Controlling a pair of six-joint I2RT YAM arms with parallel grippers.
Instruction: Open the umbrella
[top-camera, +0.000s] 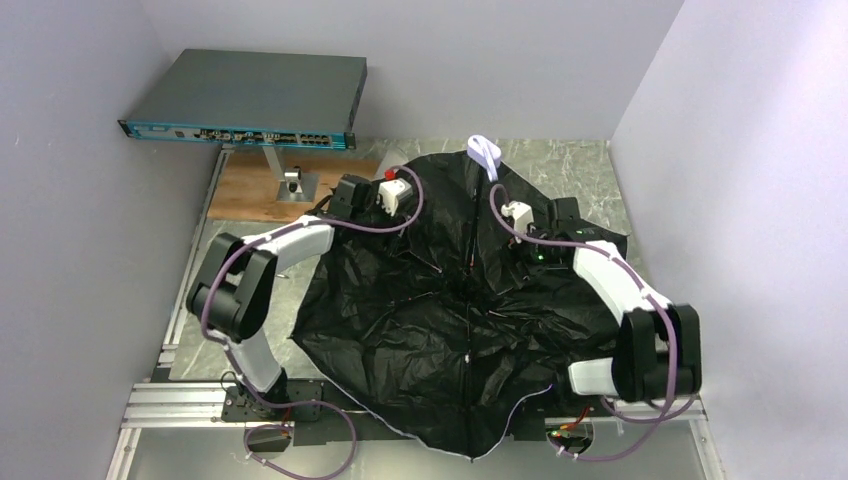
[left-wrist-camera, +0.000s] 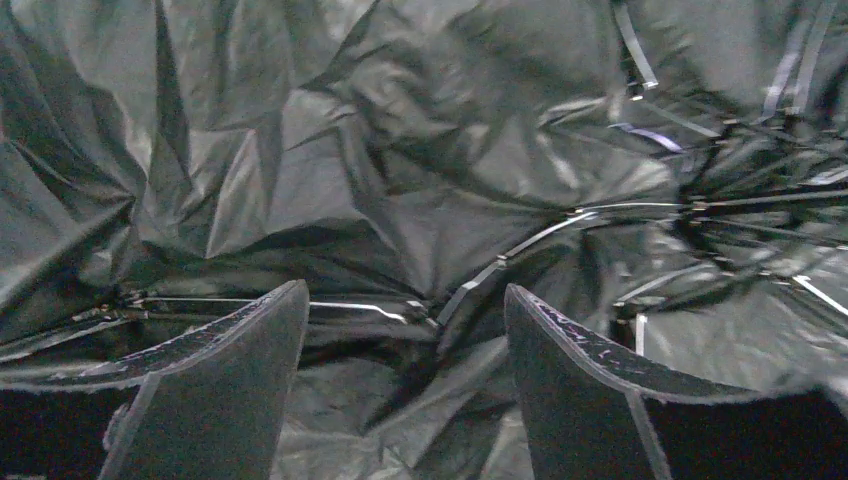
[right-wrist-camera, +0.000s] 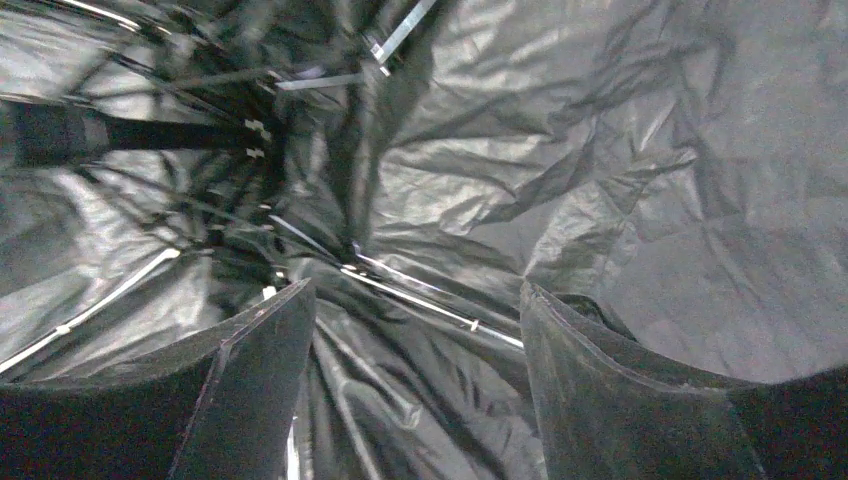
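The umbrella (top-camera: 450, 340) lies spread over the table with its black inner lining up. Its thin shaft (top-camera: 470, 260) runs down the middle, and a pale lavender-white strap end (top-camera: 486, 152) shows at the far edge. My left gripper (top-camera: 405, 200) is over the canopy's far left part. In the left wrist view the left gripper (left-wrist-camera: 405, 292) is open and empty, just above creased lining and a rib (left-wrist-camera: 520, 245). My right gripper (top-camera: 512, 220) is over the far right part. In the right wrist view the right gripper (right-wrist-camera: 415, 287) is open and empty above a rib (right-wrist-camera: 430, 305), with the shaft (right-wrist-camera: 150, 132) to its left.
A grey network box (top-camera: 245, 100) sits on a stand at the back left, over a wooden board (top-camera: 250, 185). Bare marbled table (top-camera: 570, 165) shows at the back right. Pale walls close in on both sides. The canopy's near edge reaches between the arm bases.
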